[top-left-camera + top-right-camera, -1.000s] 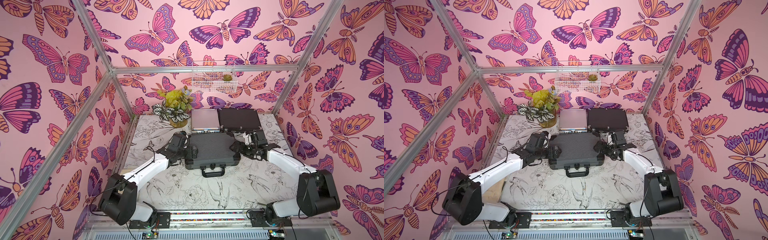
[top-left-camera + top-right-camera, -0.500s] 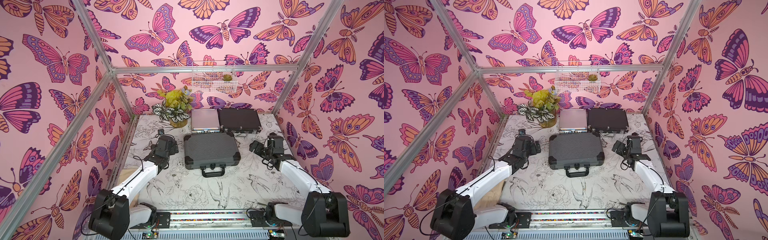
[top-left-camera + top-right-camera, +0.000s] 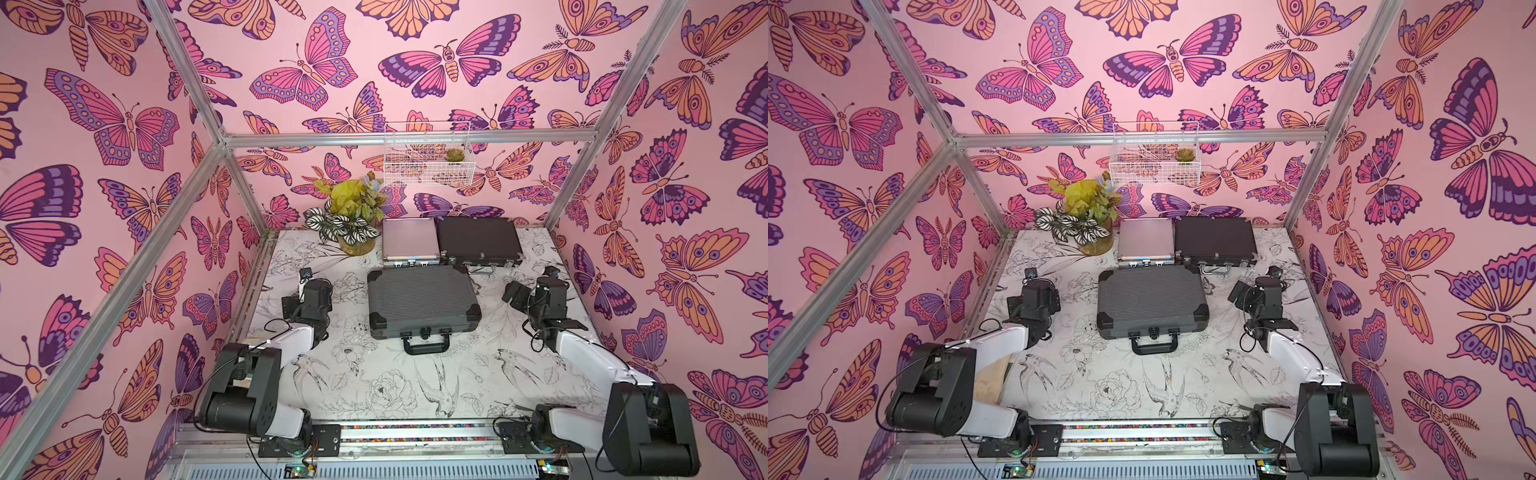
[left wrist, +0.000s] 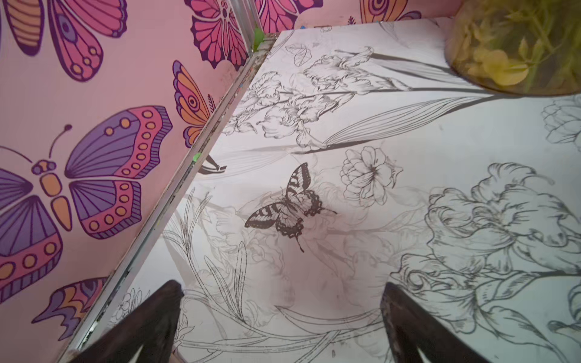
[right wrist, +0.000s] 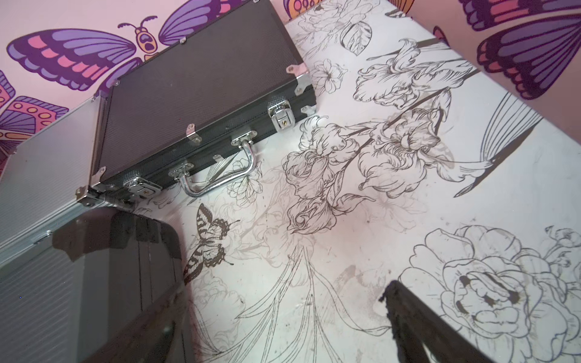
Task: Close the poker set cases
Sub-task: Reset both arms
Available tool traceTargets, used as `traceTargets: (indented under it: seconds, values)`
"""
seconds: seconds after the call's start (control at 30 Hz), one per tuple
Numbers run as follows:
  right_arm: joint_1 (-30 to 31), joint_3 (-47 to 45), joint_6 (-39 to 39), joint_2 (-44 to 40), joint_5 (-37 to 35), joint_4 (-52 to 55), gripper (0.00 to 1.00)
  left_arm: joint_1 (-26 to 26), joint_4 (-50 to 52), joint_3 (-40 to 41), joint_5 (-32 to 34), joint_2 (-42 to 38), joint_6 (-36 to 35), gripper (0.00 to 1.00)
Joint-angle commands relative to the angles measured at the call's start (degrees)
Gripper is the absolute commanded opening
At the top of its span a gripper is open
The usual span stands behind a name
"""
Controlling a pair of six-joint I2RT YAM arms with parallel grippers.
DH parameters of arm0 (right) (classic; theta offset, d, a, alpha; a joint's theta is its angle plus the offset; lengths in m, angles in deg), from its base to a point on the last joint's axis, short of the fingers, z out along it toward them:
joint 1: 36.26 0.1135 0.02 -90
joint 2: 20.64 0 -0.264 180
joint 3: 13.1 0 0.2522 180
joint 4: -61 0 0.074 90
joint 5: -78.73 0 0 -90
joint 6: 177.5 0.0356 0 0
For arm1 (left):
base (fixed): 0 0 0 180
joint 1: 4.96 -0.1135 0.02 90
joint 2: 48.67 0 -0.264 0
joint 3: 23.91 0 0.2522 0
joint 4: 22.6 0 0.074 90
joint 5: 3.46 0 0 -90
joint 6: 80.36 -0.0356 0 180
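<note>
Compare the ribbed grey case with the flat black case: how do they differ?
The ribbed grey case looks thicker; the flat black case is slimmer. The grey case has a black handle; the black case has a shiny metal handle and silver trim. The grey case lies mid-table; the black case by the back wall. Both lie flat, lids down, handles on the near side.

Three cases: one grey case (image 3: 422,299), one silver case (image 3: 409,239), one black case (image 3: 478,241). Two arms: left arm (image 3: 291,338), right arm (image 3: 590,357). Two plants (image 3: 353,216), one basket (image 3: 407,172).
</note>
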State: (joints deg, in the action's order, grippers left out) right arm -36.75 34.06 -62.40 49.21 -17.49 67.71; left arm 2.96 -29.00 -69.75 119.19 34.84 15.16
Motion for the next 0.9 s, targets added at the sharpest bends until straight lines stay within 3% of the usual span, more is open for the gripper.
traceTargets:
  seconds: [0.0,0.1,0.2,0.3,0.37,0.43,0.5,0.6,0.63,0.77,0.83,0.87]
  values:
    - [-0.77,-0.93,-4.22,-0.52,-5.12,-1.87,0.99,-1.54,-15.74,3.84,-7.39,0.73,-5.25,1.0]
    - [-1.52,-2.96,-5.55,-1.28,-8.49,-4.33,0.99,-5.24,-33.12,12.47,-17.79,2.02,-4.96,1.0]
    - [-1.62,-6.1,-7.49,-1.0,-8.91,-10.37,0.99,-6.21,-42.3,16.34,-19.73,6.31,-5.55,1.0]
    - [-1.61,-10.04,-8.73,1.55,-10.42,-21.45,0.99,-6.17,-32.13,13.8,-19.98,3.76,-4.58,1.0]
    - [-1.53,-11.25,-10.69,3.66,-9.84,-25.55,0.99,-6.08,-35.73,13.79,-18.93,6.01,-5.25,1.0]
    - [-1.46,-11.68,-13.47,4.0,-6.95,-27.73,0.99,-6.12,-31.36,11.2,-19.01,4.37,-4.29,1.0]
    - [-1.29,-14.26,-15.87,4.33,-6.15,-34.7,0.99,-6.14,-33.09,11.7,-18.96,5.13,-4.66,1.0]
    - [-1.25,-20.97,-15.82,12.55,-7.43,-56.38,0.99,-6.15,-32.6,11.57,-19.02,4.71,-4.43,1.0]
    - [-1.24,-21.36,-16.69,14.72,-5.24,-58.78,0.99,-6.08,-31.67,11.39,-19.09,4.56,-4.4,1.0]
    - [-1.27,-15.89,-18.87,17.17,0.07,-50.91,0.99,-6.11,-33.65,11.8,-19.06,5.07,-4.61,1.0]
    - [-1.1,-13.09,-18.83,15.31,-0.08,-42.6,0.99,-6.11,-32.68,11.59,-19.03,4.88,-4.48,1.0]
    - [-1.13,-13.13,-18.71,16.17,-0.5,-44.3,0.99,-6.14,-33.67,11.83,-19.02,5.23,-4.62,1.0]
